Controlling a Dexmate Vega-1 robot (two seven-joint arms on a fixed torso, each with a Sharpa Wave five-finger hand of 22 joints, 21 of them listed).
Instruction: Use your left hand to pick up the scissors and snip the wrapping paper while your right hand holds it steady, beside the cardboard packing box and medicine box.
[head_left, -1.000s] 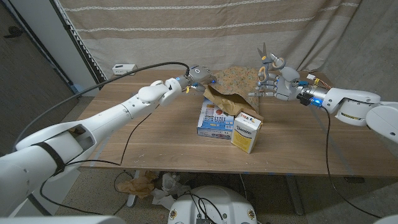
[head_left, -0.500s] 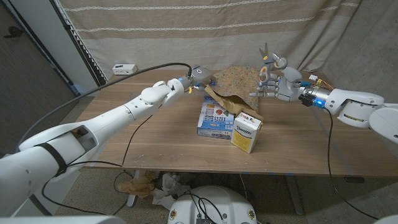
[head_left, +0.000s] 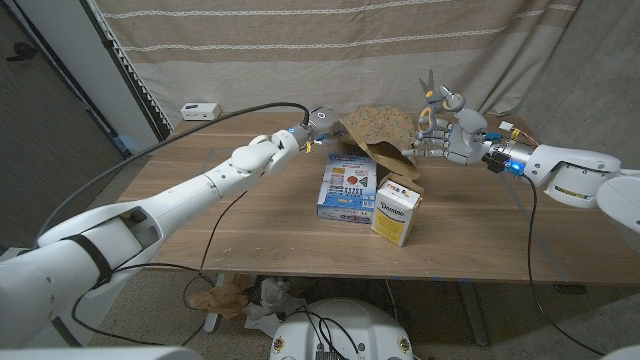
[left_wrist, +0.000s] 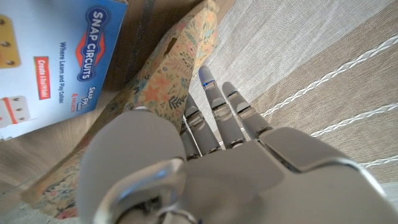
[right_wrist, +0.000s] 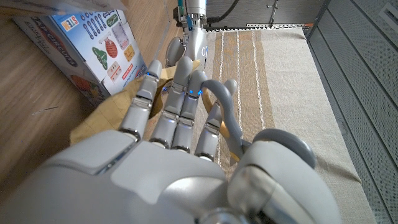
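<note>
Head view first: the left hand (head_left: 322, 124) reached over the far part of the wooden table (head_left: 250, 215) and gripped one end of the wrapping paper (head_left: 382, 135), which was lifted off the surface, its brown underside hanging toward the boxes and its floral side showing along the upper edge. Opposite it, the right hand (head_left: 446, 133) held the scissors (head_left: 430, 98) upright, grey handles wrapped in the fingers, blades pointing up, just beside the paper's other end. Whether the blades touched the paper could not be told. Below the paper stood a blue and white box (head_left: 346, 190), and touching its right side a smaller cream carton (head_left: 397, 211). A small white device (head_left: 199, 109) lay near the far left corner, and a striped curtain (head_left: 300, 40) hung behind.

Left wrist view: the palm side of the left hand (left_wrist: 205, 155) showed with its fingers (left_wrist: 214, 109) stretched along the floral wrapping paper (left_wrist: 155, 93), pressing against its patterned face; the grip was hidden. The blue and white box (left_wrist: 50, 56), printed "Snap Circuits", sat just beyond the sheet.

Right wrist view: the right hand (right_wrist: 174, 149) had its fingers curled through the grey loops of the scissors (right_wrist: 227, 118). Brown paper (right_wrist: 109, 112) lay under the fingertips, the blue and white box (right_wrist: 87, 43) near it, and the other arm's hand (right_wrist: 189, 37) was across the sheet.
</note>
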